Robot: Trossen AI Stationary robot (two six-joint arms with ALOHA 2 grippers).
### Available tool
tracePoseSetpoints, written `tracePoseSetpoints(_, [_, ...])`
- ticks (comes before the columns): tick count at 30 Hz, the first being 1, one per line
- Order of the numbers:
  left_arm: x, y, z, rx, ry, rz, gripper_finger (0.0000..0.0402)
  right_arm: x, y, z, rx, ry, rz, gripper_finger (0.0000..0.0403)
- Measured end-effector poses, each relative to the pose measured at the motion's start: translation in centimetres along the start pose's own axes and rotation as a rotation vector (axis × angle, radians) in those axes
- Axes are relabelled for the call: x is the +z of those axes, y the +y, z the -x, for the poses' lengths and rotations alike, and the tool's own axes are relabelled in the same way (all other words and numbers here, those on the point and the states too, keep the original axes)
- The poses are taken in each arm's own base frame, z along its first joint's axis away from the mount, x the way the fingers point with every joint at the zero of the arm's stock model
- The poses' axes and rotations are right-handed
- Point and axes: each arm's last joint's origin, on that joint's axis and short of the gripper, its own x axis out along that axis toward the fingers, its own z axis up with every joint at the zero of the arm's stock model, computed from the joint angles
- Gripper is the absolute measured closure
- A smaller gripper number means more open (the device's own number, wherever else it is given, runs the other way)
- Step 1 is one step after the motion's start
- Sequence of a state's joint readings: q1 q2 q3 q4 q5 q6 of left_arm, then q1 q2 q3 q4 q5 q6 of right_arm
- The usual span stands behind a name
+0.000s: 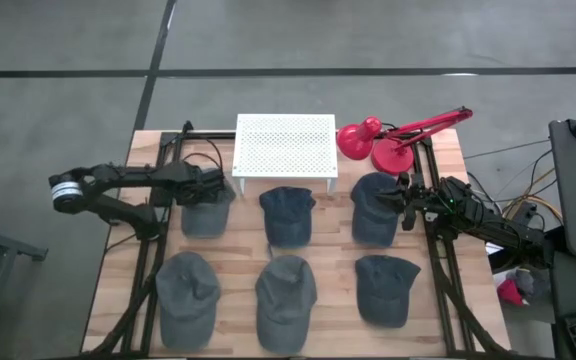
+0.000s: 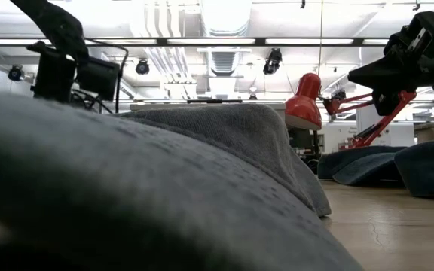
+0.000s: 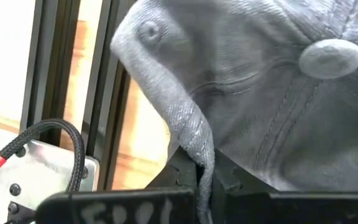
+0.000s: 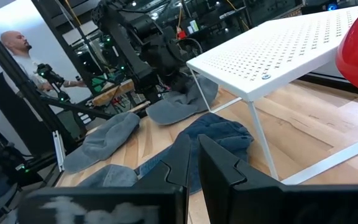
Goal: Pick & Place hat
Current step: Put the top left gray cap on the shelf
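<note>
Several grey-blue hats lie in two rows on the wooden table (image 1: 128,260). My left gripper (image 3: 202,173) is shut on the far-left hat (image 1: 206,216), whose top button (image 3: 330,57) and an eyelet (image 3: 149,31) show in the left wrist view. My left gripper (image 1: 218,192) comes at that hat from the table's left side. My right gripper (image 1: 400,200) stays shut and level above the far-right hat (image 1: 373,222), with nothing between its fingers (image 4: 194,163). My left gripper pinches a raised fold of the hat's crown cloth (image 3: 197,140) between its two fingers, off to one side of the top button. The fingers point steeply down from above. The fold is drawn up into a ridge; the rest of the hat spreads out below the fingers.
A white perforated rack (image 1: 285,145) stands at the far middle, a red desk lamp (image 1: 388,145) at the far right. Other hats lie at the far middle (image 1: 288,215) and along the near row (image 1: 186,295) (image 1: 286,300) (image 1: 386,290). A person (image 4: 17,46) stands beyond the table.
</note>
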State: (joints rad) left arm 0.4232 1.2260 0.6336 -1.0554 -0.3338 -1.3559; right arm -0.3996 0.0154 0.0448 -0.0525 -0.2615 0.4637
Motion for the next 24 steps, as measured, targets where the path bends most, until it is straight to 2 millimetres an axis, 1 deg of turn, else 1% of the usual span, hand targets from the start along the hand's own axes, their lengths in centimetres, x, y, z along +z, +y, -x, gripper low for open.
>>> tracePoseSetpoints(11, [0.8, 2.9, 4.1, -0.139, -0.028, 0.053, 0.0400, 0.0, 0.0, 0.0, 0.002, -0.003, 0.001, 0.0376])
tracePoseSetpoints(16, [1.1, 4.4, 5.8, -0.149, -0.033, 0.057, 0.0401, 0.0, 0.0, 0.0, 0.002, -0.005, 0.001, 0.0376])
tracePoseSetpoints(20, [1.4, 5.2, 7.0, -0.170, -0.053, 0.064, 0.0401, 0.0, 0.0, 0.0, 0.002, -0.005, -0.029, 0.0376])
tracePoseSetpoints(24, [1.8, 5.6, 8.3, -0.230, -0.075, 0.069, 0.0401, 0.1, 0.0, 0.0, 0.007, -0.003, -0.056, 0.0376])
